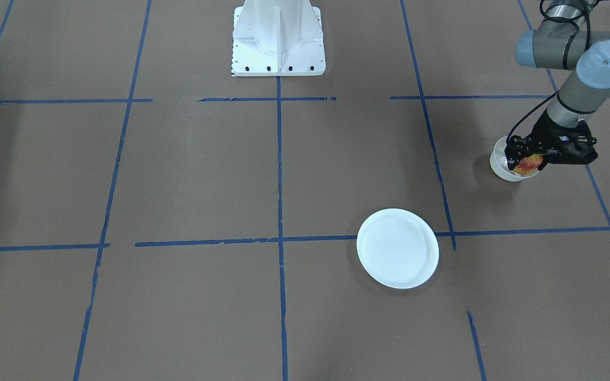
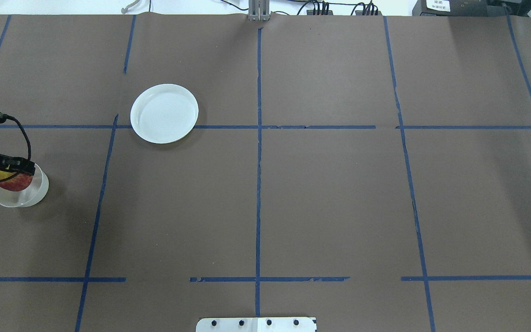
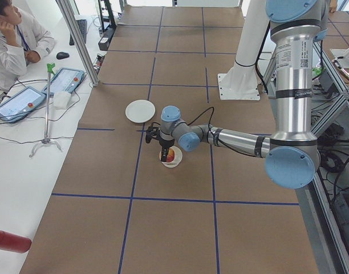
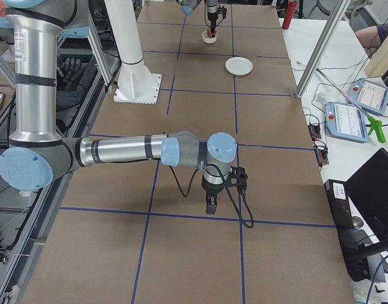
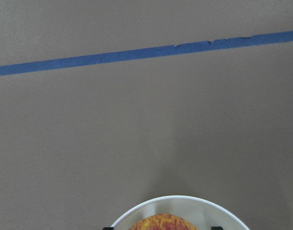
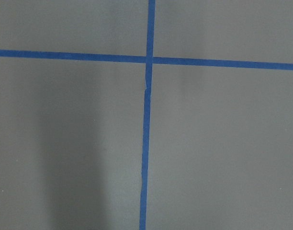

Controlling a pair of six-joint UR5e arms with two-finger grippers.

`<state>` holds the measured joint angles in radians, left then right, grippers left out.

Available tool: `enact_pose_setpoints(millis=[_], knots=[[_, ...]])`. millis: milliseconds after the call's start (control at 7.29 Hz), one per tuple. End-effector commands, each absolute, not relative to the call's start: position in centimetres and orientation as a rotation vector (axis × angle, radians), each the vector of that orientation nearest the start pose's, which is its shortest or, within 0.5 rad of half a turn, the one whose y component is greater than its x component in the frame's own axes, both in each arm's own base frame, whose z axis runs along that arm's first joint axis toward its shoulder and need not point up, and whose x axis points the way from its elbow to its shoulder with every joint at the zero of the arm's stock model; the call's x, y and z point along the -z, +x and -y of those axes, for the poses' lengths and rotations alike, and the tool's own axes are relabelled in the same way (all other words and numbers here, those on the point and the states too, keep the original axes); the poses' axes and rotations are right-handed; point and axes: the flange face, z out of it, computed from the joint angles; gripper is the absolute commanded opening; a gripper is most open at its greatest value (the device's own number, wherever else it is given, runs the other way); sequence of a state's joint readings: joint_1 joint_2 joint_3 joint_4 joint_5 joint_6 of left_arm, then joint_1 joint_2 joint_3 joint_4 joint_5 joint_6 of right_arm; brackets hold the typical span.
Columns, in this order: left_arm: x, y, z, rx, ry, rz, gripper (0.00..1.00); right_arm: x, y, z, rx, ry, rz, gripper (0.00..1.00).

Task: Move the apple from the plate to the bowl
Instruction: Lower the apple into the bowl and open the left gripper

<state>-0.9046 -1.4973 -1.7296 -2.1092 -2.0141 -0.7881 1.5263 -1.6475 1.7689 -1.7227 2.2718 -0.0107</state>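
The red and yellow apple point(image 1: 527, 165) is between the fingers of my left gripper point(image 1: 526, 157), which is shut on it. It hangs at rim height over the small cream-white bowl point(image 1: 498, 164). From overhead the apple point(image 2: 13, 180) sits over the far part of the bowl point(image 2: 28, 196). The left wrist view shows the apple's top point(image 5: 163, 222) inside the bowl's rim point(image 5: 185, 200). The white plate point(image 1: 397, 248) lies bare near the table's middle point(image 2: 164, 113). My right gripper point(image 4: 210, 206) shows only in the exterior right view, pointing down over bare table; I cannot tell whether it is open or shut.
The brown table point(image 2: 321, 193) has a grid of blue tape lines. The robot's white base point(image 1: 278, 39) stands at the near edge. Operators sit with tablets point(image 3: 17, 103) beyond the far edge.
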Motion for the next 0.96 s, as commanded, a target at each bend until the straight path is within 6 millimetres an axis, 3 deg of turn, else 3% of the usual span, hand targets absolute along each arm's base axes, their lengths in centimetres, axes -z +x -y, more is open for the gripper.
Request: enact_pose_setpoints(millis=[0,137,274,685,823], knots=[[-56.6,23.4,44.5,-0.018,0.174,-0.730,0.29,-61.8,4.9,45.7,0.042,-0.041,0.700,1.00],[-56.7,23.5,44.4,-0.013,0.170,-0.730,0.72,-61.8,4.9,45.7,0.042,-0.041,0.700,1.00],[-56.5,23.5,44.5,0.011,0.163,-0.734,0.99,-61.8,4.9,45.7,0.042,-0.041,0.700,1.00],[-55.3,23.3,44.3,0.000,0.167,-0.751,1.00,-61.7,4.9,45.7,0.044,-0.039,0.700,1.00],[-54.2,22.7,43.3,-0.022,0.151,-0.787,0.99,-61.8,4.9,45.7,0.042,-0.041,0.700,1.00]])
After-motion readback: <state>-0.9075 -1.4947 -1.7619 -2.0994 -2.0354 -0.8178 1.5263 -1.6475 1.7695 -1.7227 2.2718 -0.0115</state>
